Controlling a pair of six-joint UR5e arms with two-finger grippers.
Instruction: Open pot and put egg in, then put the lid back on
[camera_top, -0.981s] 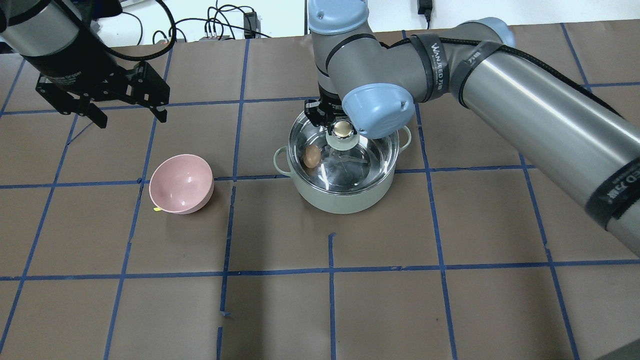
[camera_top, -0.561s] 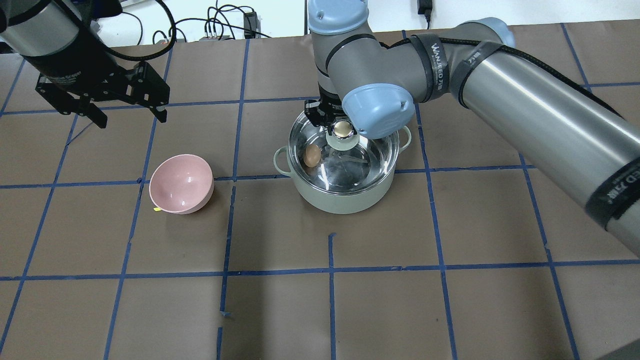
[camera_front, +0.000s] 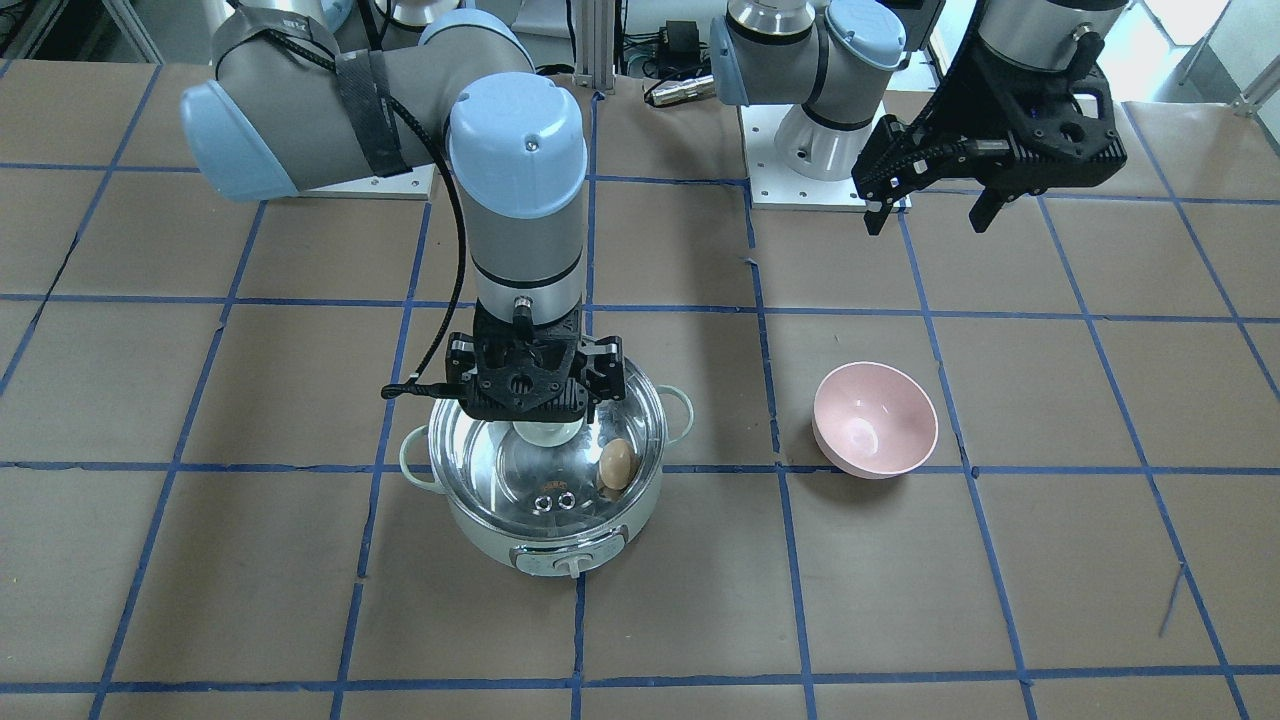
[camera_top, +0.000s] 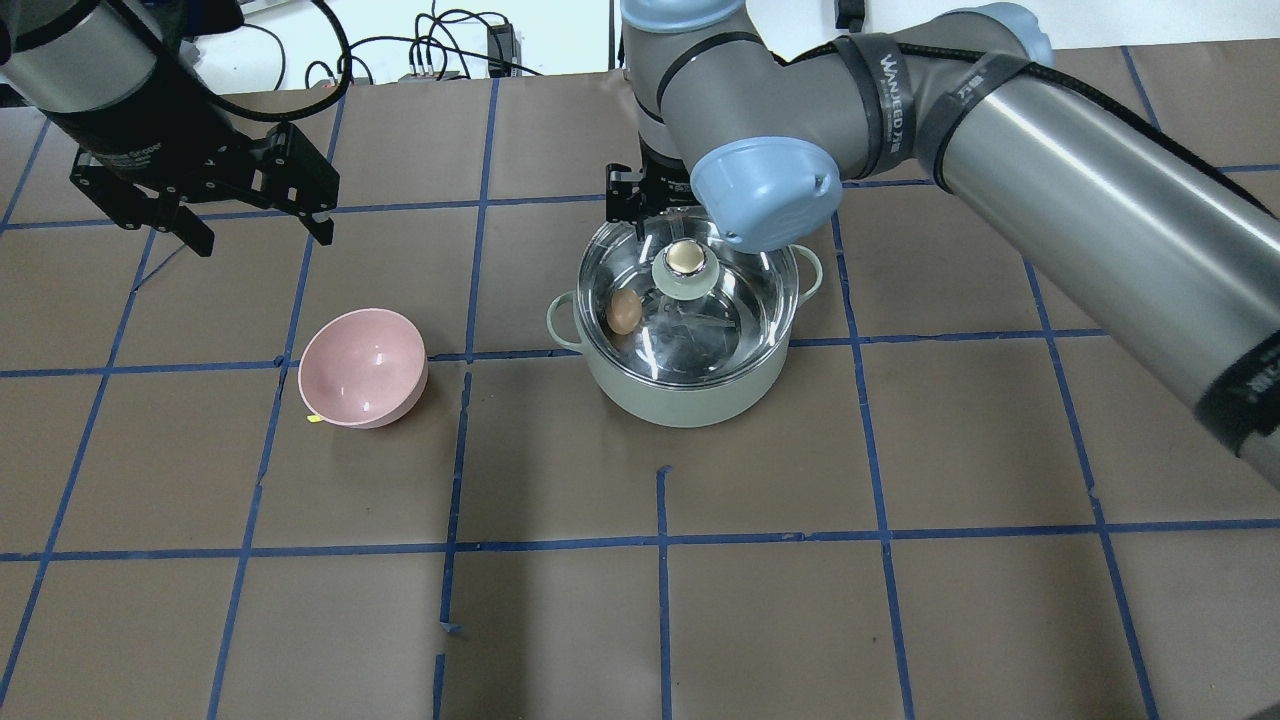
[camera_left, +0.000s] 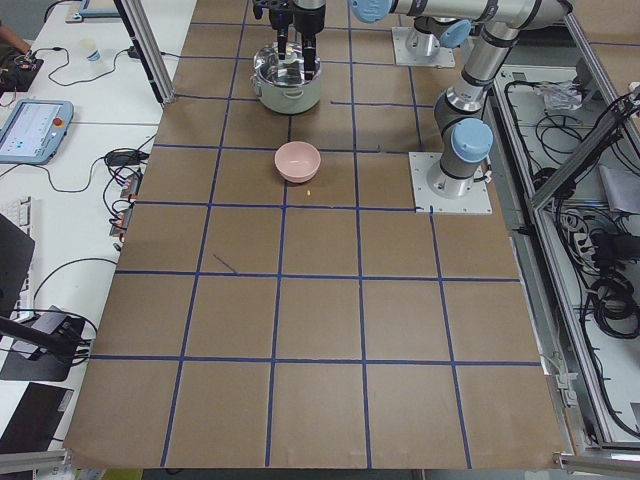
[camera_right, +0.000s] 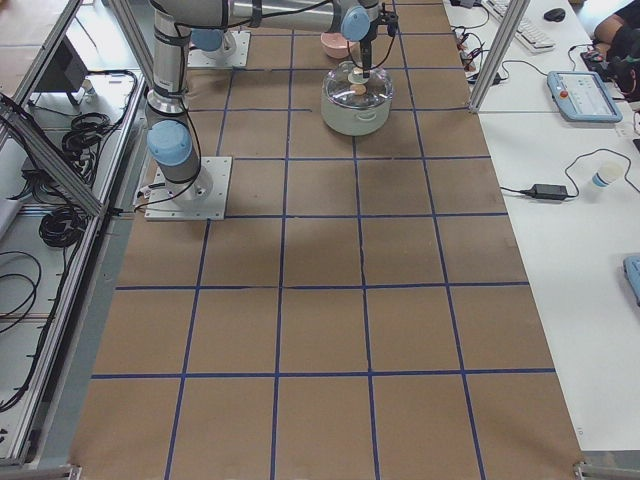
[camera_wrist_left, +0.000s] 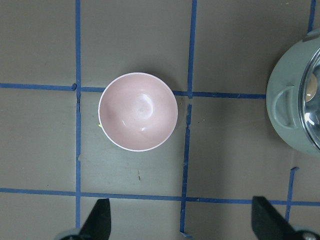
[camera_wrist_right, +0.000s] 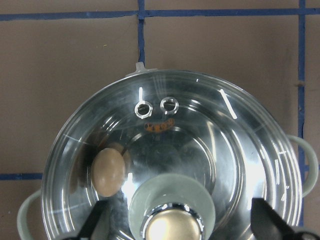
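Note:
The mint-green pot (camera_top: 690, 400) stands mid-table with the clear glass lid (camera_top: 725, 315) seated on it. The brown egg (camera_top: 623, 312) lies inside, seen through the glass on the side toward the bowl. In the right wrist view the egg (camera_wrist_right: 107, 172) lies left of the lid knob (camera_wrist_right: 172, 215). My right gripper (camera_front: 530, 400) hangs open just above the knob (camera_front: 545, 432), its fingers wide on either side and not touching it. My left gripper (camera_top: 265, 240) is open and empty, high over the table behind the bowl.
An empty pink bowl (camera_top: 362, 367) sits on the table left of the pot; it also shows below my left gripper in the left wrist view (camera_wrist_left: 138, 111). The brown table cover is marked with blue tape lines.
My right gripper has lifted up and slightly back off the lid knob, which now shows in full. The lid stays on the pot. The left arm has not moved.

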